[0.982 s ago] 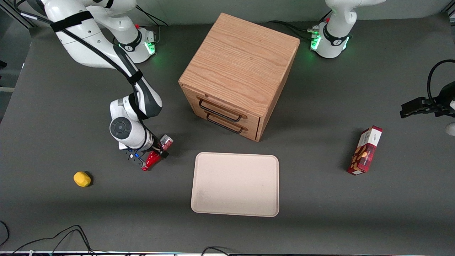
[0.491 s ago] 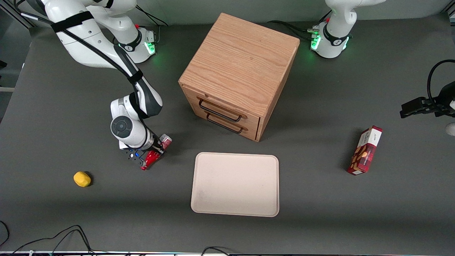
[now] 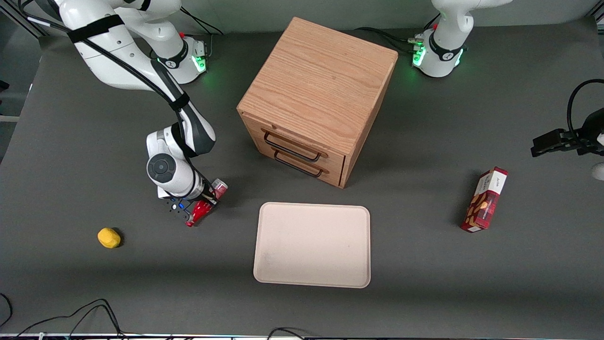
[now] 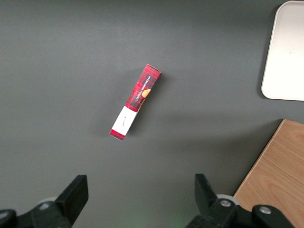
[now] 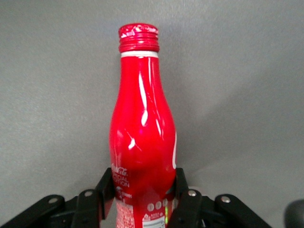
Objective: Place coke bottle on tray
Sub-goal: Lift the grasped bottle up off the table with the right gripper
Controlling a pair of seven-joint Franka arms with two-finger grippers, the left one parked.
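Tray [image 3: 312,244] bare, nearest the front camera; placing not done. Coke bottle [image 3: 203,208] lies low at the bench [image 3: 424,293], beside the tray toward the working arm's end, gripper [image 3: 204,202] over it. Fingers [image 5: 186,197] pinch the bottle's lower body, so the grasp looks made; lift and carry remain.

Lemon [image 3: 109,237] and snack box [image 3: 485,199] sit well off the route. Drawer cabinet [image 3: 317,97], farthest, looks clear of it too.

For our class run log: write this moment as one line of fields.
gripper: shut on coke bottle | bottle: lying on table, beside tray | tray: bare | step: grasp made, lift pending
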